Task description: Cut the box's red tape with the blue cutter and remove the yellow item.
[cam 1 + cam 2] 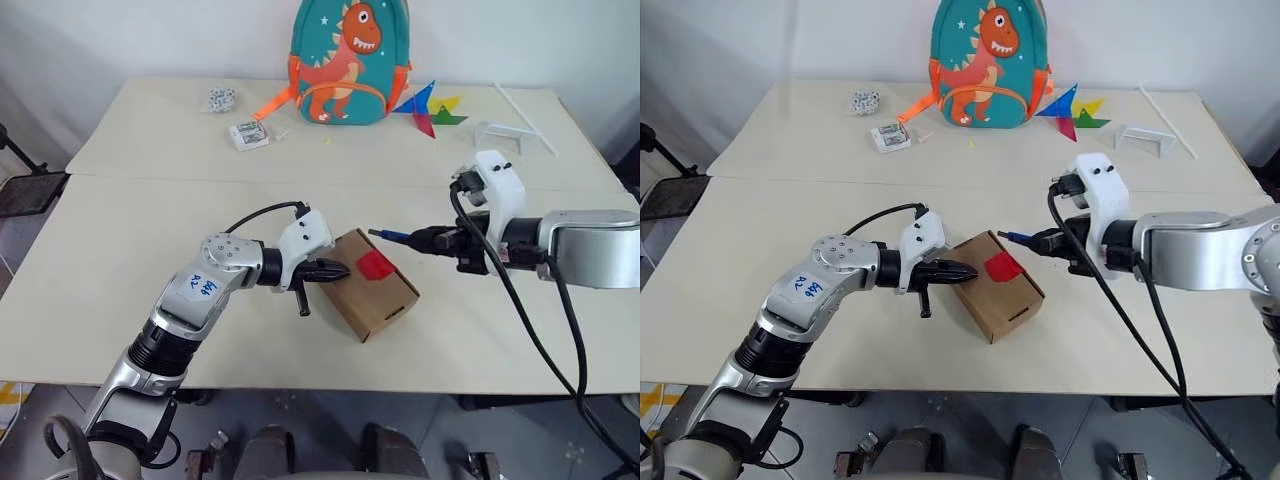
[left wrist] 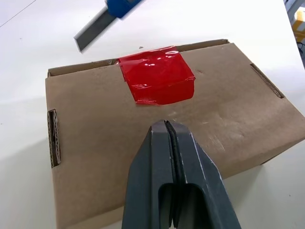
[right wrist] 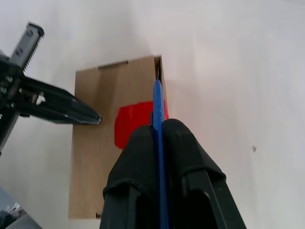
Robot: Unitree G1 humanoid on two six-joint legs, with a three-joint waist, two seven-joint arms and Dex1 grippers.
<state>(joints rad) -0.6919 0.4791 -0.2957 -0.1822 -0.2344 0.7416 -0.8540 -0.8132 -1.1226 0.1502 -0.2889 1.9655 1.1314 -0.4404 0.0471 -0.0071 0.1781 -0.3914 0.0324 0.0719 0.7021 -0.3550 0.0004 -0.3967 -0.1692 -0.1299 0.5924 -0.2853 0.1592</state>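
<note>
Table (image 1: 120, 250): white, spans the frame; the work sits at its centre.
Box (image 1: 385, 300): lies flat at centre, flaps down, not opened yet.
My left gripper (image 1: 335, 270): fingers pressed together, empty, tips resting on the box's top, I judge to steady it.
My right gripper (image 1: 425, 240): right of centre, clamped on the blue cutter (image 1: 392, 236).
Red tape (image 1: 375, 265): on the box's top, folded over its far edge, looks uncut.
Cutter tip: just beside the box's far edge, above the tape; contact unclear.
Yellow item: presumably inside.
Left to do: cut, open, remove.
</note>
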